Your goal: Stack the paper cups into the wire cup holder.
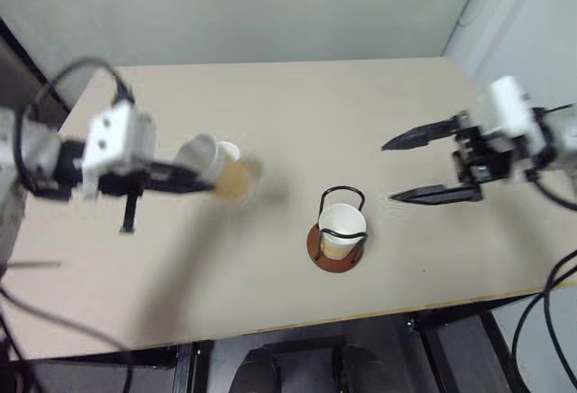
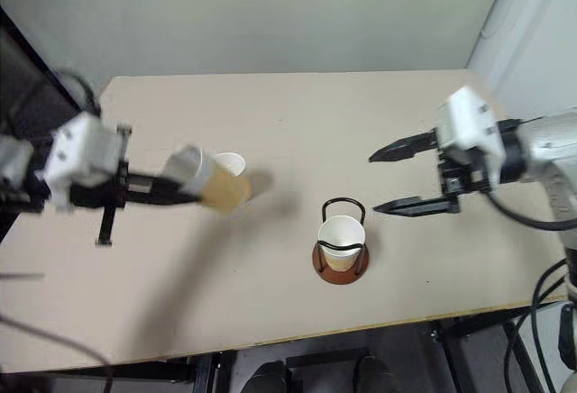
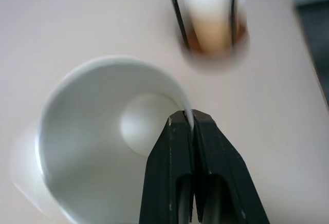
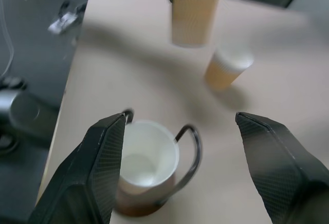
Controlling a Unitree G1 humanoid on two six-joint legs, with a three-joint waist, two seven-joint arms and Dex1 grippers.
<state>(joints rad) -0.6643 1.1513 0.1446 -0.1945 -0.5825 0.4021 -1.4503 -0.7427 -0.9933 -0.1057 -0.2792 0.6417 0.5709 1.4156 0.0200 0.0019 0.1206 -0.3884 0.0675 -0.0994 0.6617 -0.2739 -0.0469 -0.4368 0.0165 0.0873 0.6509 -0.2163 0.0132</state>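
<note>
Your left tool (image 3: 191, 126) is clamped on the rim of a paper cup (image 2: 203, 177), its two black fingers (image 3: 172, 157) pressed together with the thin white wall between them. That held cup hangs in the air over the left part of the surface (image 1: 297, 114), tipped on its side: its long axis lies nearly level, the open mouth facing left toward the tool and the tan base pointing right. The left arm reaches in from the left edge, with the tool pointing right and slightly down.

Your right tool (image 1: 419, 168) stands wide apart and holds nothing; its fingers point left, above the right part of the surface, just to the right of the wire cup holder (image 1: 338, 253).

A second cup (image 1: 342, 229) sits upright inside the wire cup holder, mouth up, near the front edge at centre. A third cup (image 4: 226, 69) stands on the surface just beyond the held one; which way up it stands you cannot tell.
</note>
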